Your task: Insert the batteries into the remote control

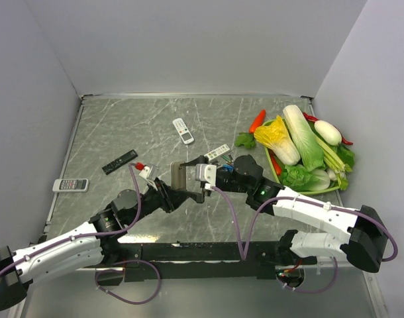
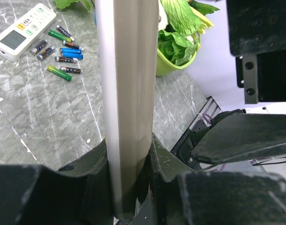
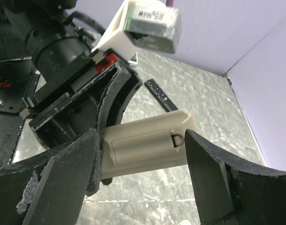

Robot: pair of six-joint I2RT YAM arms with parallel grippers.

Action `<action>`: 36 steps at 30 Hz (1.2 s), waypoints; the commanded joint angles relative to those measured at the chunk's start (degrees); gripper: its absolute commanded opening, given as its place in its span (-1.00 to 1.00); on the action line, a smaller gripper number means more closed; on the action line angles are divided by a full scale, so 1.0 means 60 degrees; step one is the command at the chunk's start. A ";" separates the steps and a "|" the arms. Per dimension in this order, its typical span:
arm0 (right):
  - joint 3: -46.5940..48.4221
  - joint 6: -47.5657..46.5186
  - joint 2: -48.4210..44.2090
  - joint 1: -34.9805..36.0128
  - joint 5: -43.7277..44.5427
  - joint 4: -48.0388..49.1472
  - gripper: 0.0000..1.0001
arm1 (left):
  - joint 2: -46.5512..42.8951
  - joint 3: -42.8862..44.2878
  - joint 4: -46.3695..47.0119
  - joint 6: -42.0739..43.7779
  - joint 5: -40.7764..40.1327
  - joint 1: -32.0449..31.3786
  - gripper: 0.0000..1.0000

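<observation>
My left gripper (image 2: 129, 146) is shut on the lower end of the remote control (image 2: 129, 84) and holds it upright above the table (image 1: 180, 176). In the right wrist view its grey-beige back (image 3: 145, 146) faces the camera. The battery cover is closed, with its latch tab on the right. My right gripper (image 3: 142, 140) is open, one finger on each side of the remote and neither touching it. Several green, blue and dark batteries (image 2: 63, 52) lie loose on the table, next to a white remote (image 2: 22, 31) and clear of both grippers.
A green basket of vegetables (image 1: 306, 147) fills the right side of the table. A small white remote (image 1: 183, 131), a black remote (image 1: 119, 161) and a grey-white remote (image 1: 71, 185) lie on the marble top. The two arms meet near the middle.
</observation>
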 commanded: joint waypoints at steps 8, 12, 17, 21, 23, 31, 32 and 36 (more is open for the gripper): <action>0.0585 -0.0009 0.0315 -0.0056 -0.0043 -0.0360 0.65 | -0.0233 0.0068 0.0371 0.0068 0.0051 0.0030 -0.98; 0.0585 0.0064 0.0389 -0.0056 -0.0028 -0.0535 0.64 | -0.0292 0.0097 0.0327 0.0053 0.0036 0.0030 -0.98; 0.0571 0.0064 0.0403 -0.0071 0.0059 -0.0784 0.61 | -0.0350 0.0083 0.0327 -0.0005 -0.0008 0.0031 -0.98; 0.0556 0.0035 0.0389 -0.0071 0.0206 -0.0975 0.60 | -0.0380 0.0127 0.0313 -0.0005 -0.0022 0.0045 -0.98; 0.0541 0.0035 0.0418 -0.0042 0.0206 -0.1033 0.59 | -0.0365 0.0156 0.0298 -0.0005 -0.0008 0.0031 -0.98; 0.0658 -0.0068 0.0564 0.0002 0.0206 -0.1224 0.57 | -0.0336 0.0185 0.0342 -0.0005 0.0139 0.0045 -0.98; 0.0688 -0.0082 0.0565 0.0031 0.0177 -0.1239 0.57 | -0.0321 0.0185 0.0356 -0.0005 0.0168 0.0031 -0.98; 0.0921 -0.0141 0.0754 0.0046 0.0075 -0.1414 0.57 | -0.0248 0.0229 0.0386 0.0039 0.0270 0.0031 -0.98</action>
